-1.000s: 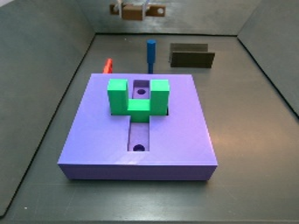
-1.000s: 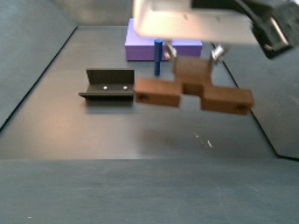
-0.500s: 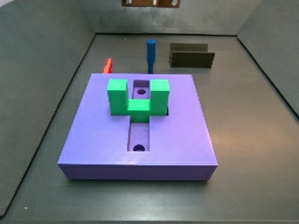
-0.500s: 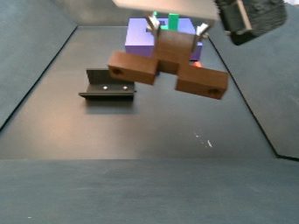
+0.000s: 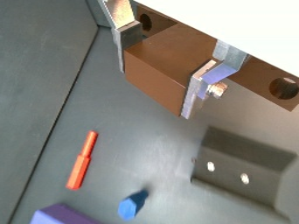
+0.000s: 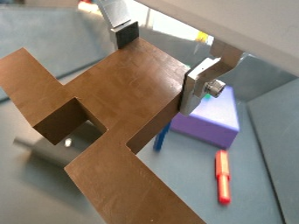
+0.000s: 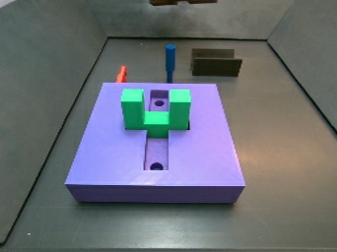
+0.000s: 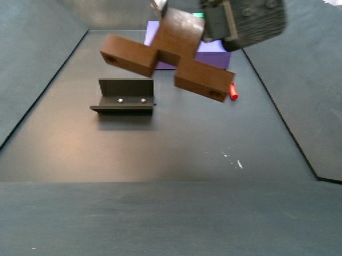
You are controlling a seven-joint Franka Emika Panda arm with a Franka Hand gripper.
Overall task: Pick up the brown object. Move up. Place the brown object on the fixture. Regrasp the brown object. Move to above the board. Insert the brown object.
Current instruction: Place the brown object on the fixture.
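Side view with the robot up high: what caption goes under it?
Gripper lifts the orange-brown blocky bar above the dark L-shaped fixture.

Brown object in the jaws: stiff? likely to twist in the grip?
Probably rigid: the brown object hangs tilted in the gripper with no visible sag. It may pivot, since the fingers clamp only its narrow middle. Flat, blocky faces suggest it won't roll once set on the fixture.
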